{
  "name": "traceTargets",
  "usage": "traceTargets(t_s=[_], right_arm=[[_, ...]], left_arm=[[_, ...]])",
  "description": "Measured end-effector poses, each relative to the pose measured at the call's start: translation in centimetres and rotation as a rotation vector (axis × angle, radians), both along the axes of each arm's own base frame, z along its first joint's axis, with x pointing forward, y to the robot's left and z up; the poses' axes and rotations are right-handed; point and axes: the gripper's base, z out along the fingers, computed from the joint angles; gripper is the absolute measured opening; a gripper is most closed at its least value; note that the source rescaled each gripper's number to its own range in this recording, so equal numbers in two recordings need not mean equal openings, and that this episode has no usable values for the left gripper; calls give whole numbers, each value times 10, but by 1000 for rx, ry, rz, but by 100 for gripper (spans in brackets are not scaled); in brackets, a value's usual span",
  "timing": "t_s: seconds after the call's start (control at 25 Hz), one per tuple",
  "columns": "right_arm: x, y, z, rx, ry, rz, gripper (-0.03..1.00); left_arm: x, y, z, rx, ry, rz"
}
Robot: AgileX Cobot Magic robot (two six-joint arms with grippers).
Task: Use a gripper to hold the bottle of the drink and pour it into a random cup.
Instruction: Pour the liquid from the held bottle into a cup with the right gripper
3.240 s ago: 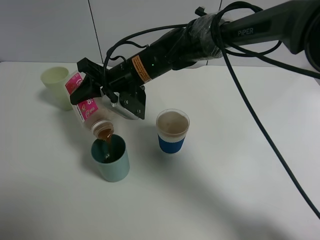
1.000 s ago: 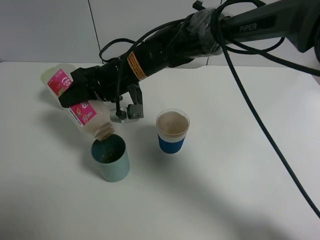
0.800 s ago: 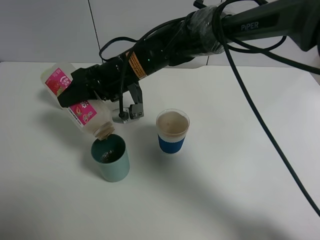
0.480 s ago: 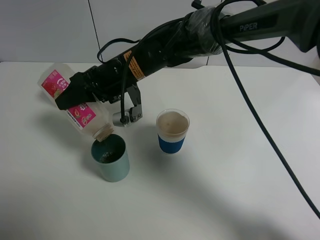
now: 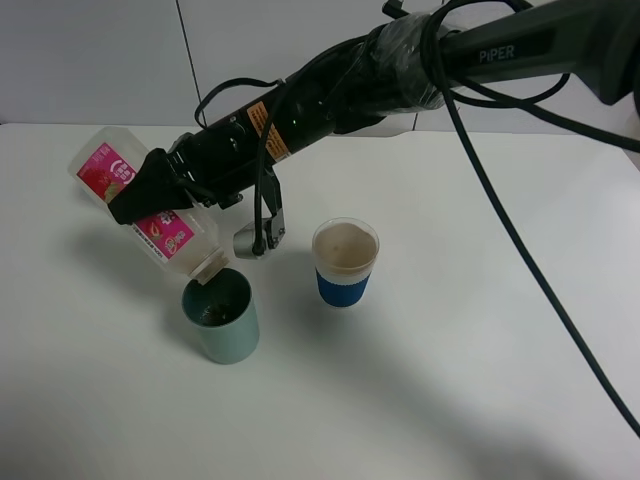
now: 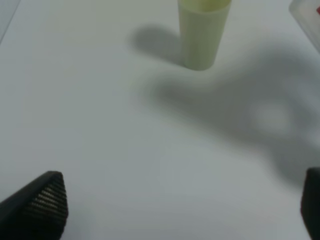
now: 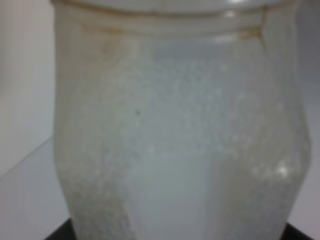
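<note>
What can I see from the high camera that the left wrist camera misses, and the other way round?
Only the high view: the right pincer clamped on the drink bottle, which is tipped mouth-down over the teal cup, plus a white cup with a blue band holding brownish liquid. Only the left wrist view: the pale yellow-green tumbler and the left pincer, open and empty. Both: the white table. A clear sliver at the wrist picture's edge may be the bottle.
</note>
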Motion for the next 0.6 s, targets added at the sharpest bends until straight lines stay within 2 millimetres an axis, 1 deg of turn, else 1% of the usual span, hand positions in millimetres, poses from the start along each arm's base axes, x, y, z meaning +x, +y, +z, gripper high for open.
traceTargets(t_s=[0.44, 0.6], right_arm=[[0, 0, 0, 13, -37, 19, 0], [0, 0, 0, -7, 25, -7, 0]], left_arm=[[0, 0, 0, 0, 0, 0], [0, 0, 0, 0, 0, 0]])
